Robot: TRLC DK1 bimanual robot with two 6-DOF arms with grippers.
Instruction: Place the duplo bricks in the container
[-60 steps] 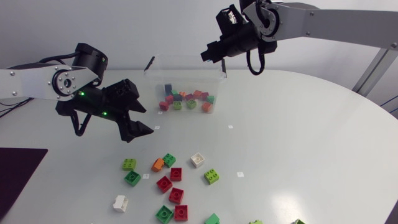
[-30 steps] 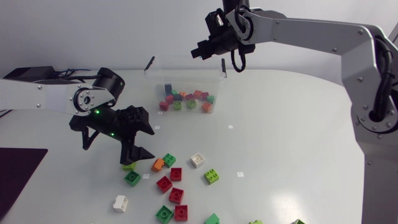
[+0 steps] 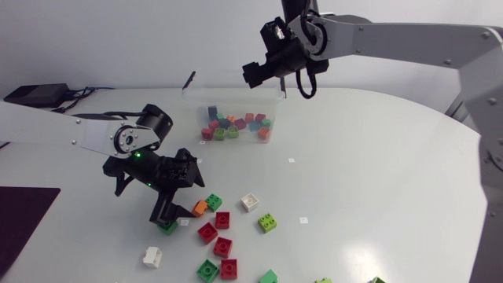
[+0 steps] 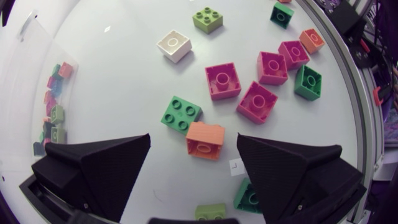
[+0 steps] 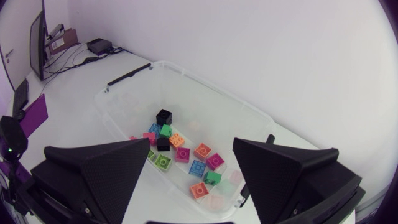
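Note:
The clear container stands at the back of the table with several small bricks in it. My right gripper hangs open above its rim; in its wrist view its fingers frame the container and the bricks inside. My left gripper is open, low over the loose bricks. An orange brick lies just ahead between its fingers, with a green brick beyond it. A lime brick sits under the gripper.
More loose bricks lie near the table's front: four red ones, a white one, a lime one, green ones and another white one. A dark mat lies at the left edge.
My left arm has come down and to the right, onto the cluster of loose bricks. My right gripper has shifted left over the container and opened.

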